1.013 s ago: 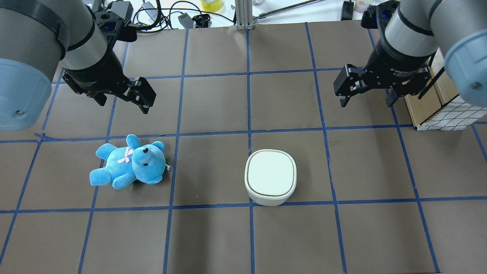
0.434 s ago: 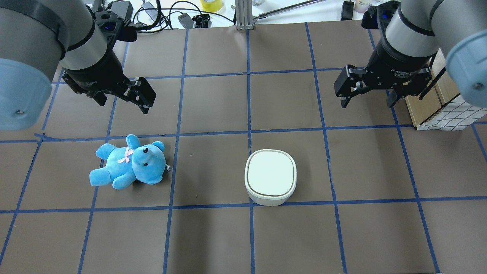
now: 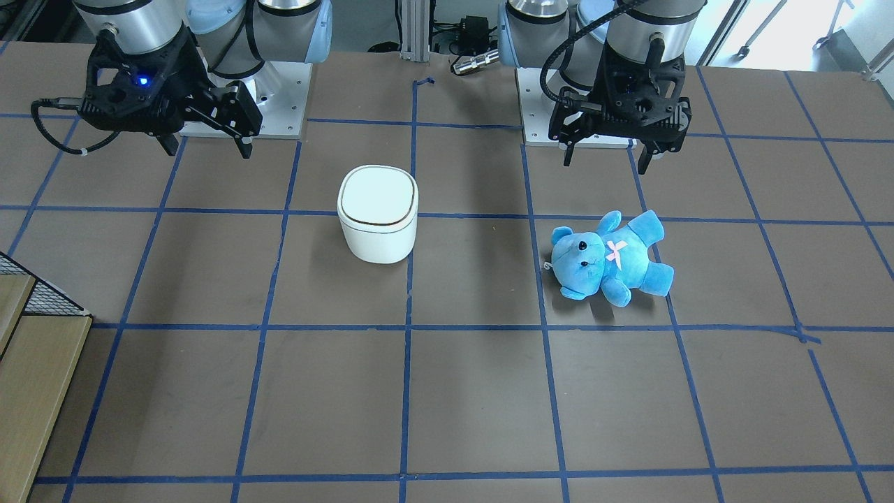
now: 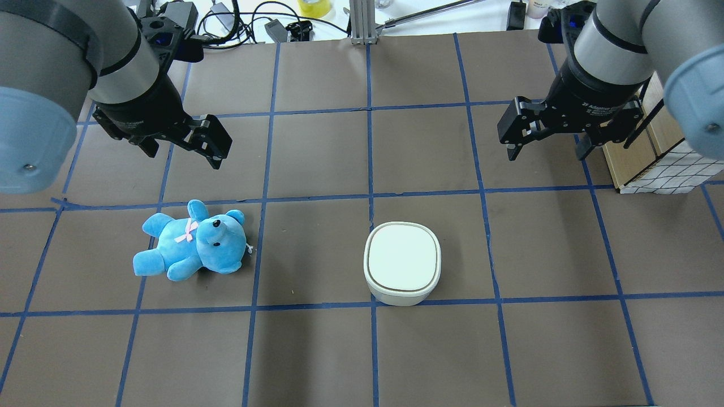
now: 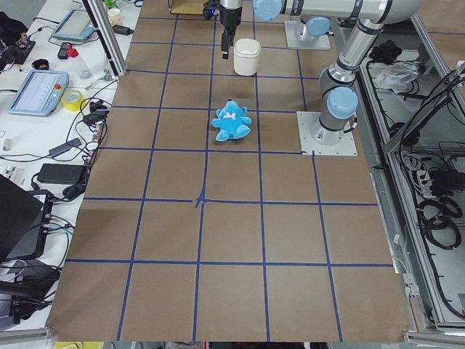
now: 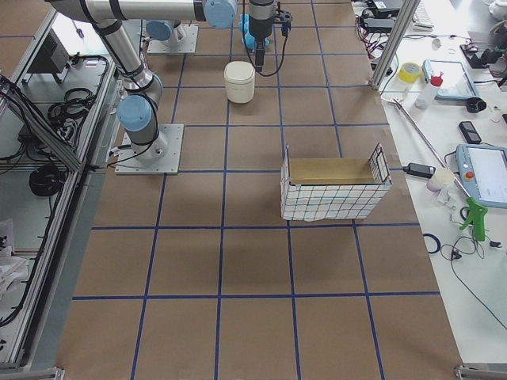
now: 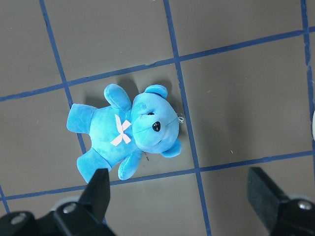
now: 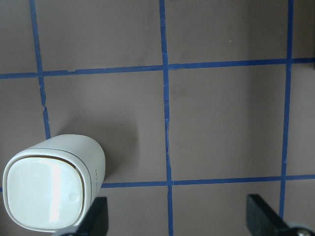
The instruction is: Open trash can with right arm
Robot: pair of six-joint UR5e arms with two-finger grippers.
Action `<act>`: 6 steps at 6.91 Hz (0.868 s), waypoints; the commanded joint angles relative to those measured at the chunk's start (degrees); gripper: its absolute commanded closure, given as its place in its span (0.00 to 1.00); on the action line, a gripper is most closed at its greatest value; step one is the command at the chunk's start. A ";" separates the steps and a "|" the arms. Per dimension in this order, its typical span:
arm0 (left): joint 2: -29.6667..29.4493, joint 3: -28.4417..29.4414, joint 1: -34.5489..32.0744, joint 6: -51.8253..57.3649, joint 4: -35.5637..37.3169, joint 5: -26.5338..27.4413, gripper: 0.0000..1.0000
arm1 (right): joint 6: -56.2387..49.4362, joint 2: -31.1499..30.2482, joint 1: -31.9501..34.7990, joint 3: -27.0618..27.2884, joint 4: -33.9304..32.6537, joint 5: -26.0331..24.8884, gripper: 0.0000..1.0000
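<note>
The white trash can [image 4: 402, 261] stands with its lid shut near the table's middle; it also shows in the front view [image 3: 378, 202] and at the lower left of the right wrist view [image 8: 47, 194]. My right gripper [image 4: 547, 151], with the blue light in the front view [image 3: 208, 149], hangs open and empty above the table, beyond and to the right of the can. My left gripper [image 4: 185, 158] is open and empty above the blue plush bear [image 4: 195, 242], which lies on its back in the left wrist view [image 7: 128, 130].
A wood and wire-mesh basket [image 4: 650, 164] stands at the table's right edge, close beside the right gripper. Cables and tools [image 4: 237, 22] lie beyond the far edge. Blue tape lines grid the brown table [image 4: 317, 350].
The right arm has hardly moved. The left arm, the bear and the trash can have not moved.
</note>
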 commanded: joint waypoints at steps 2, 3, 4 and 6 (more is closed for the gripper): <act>0.00 0.00 0.00 0.00 0.00 0.00 0.00 | 0.00 0.14 -0.05 0.08 -0.02 -0.21 0.00; 0.00 0.00 0.00 0.00 0.00 0.00 0.00 | 0.00 0.15 0.04 0.08 0.07 -0.30 0.00; 0.00 0.00 0.00 0.00 0.00 0.00 0.00 | 0.00 0.15 0.13 0.08 0.07 -0.48 0.00; 0.00 0.00 0.00 0.00 0.00 0.00 0.00 | 0.00 0.23 0.04 -0.01 -0.02 -0.56 0.00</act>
